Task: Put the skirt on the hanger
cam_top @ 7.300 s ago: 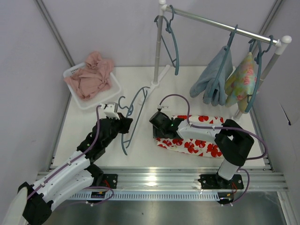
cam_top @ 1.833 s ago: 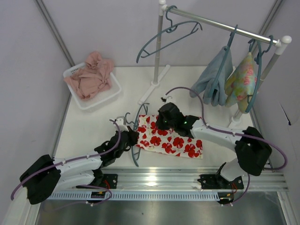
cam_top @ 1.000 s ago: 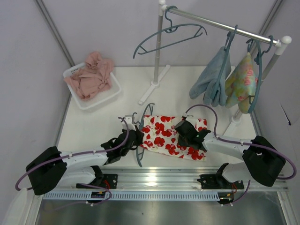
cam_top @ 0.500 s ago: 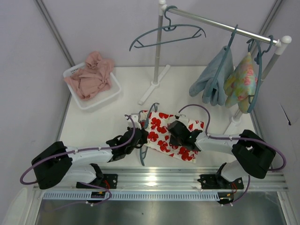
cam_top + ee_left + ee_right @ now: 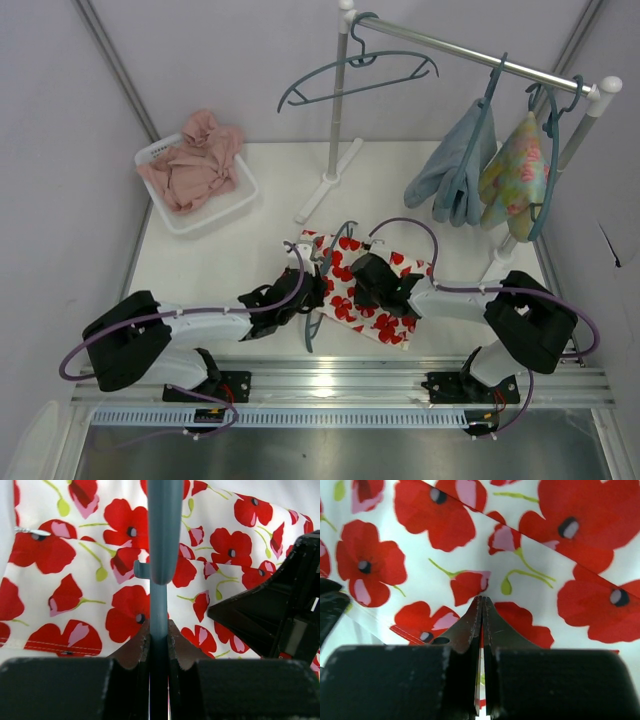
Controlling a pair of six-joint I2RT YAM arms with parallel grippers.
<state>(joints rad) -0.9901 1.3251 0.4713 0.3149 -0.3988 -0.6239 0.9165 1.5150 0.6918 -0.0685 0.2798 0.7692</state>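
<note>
- Over the last seconds both arms have closed in toward each other at the near middle of the bench (image 5: 215,235); the left arm has carried the hanger (image 5: 165,530) rightward until it overlaps the left edge of the skirt (image 5: 383,318), and the right arm has dragged the skirt leftward, so it now lies bunched and skewed rather than flat.
- My reading: the hanger and the skirt's opening are being brought together, so threading is starting; nothing shows the hanger inside the fabric yet, and the skirt is not hung.
- The left fingers (image 5: 132,652) are clamped on the hanger's thin bar; the bar runs straight out from them over the flowered cloth; the skirt lies just beyond and under it, not in this grip.
- The right fingers (image 5: 465,630) are pressed together on a thin fold of skirt; a sliver of printed cloth shows between them; the rest of the skirt spreads ahead, its hem just left of the tips.
</note>
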